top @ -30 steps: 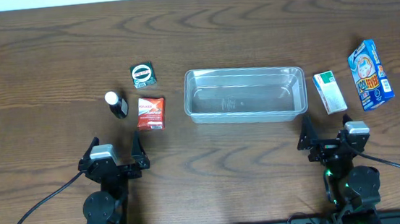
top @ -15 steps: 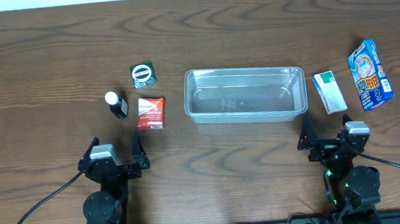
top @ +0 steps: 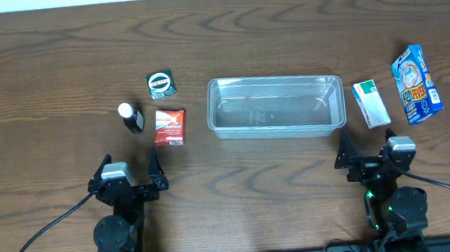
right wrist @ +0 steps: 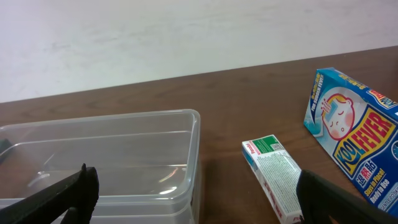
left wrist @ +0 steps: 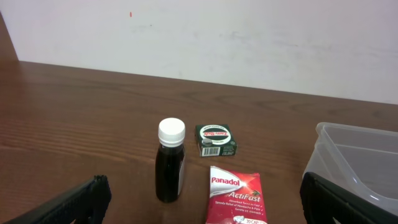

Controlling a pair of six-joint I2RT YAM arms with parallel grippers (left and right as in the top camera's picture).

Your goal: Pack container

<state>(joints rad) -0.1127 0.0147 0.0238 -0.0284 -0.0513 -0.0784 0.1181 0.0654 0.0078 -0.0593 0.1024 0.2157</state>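
The clear empty container (top: 276, 105) sits mid-table, also seen in the right wrist view (right wrist: 112, 155) and at the right edge of the left wrist view (left wrist: 360, 155). Left of it lie a red Panadol packet (top: 170, 127) (left wrist: 235, 194), a dark bottle with a white cap (top: 130, 117) (left wrist: 170, 160) and a small green box (top: 161, 83) (left wrist: 216, 139). To the container's right are a white-and-green box (top: 371, 103) (right wrist: 273, 177) and a blue Kool Fever box (top: 416, 84) (right wrist: 354, 134). My left gripper (top: 126, 165) (left wrist: 202, 205) and right gripper (top: 367, 144) (right wrist: 199, 199) stand open and empty near the front edge.
Dark wood table (top: 282, 31) all around, with a white wall beyond its far edge. Black cables (top: 46, 227) trail from both grippers at the front.
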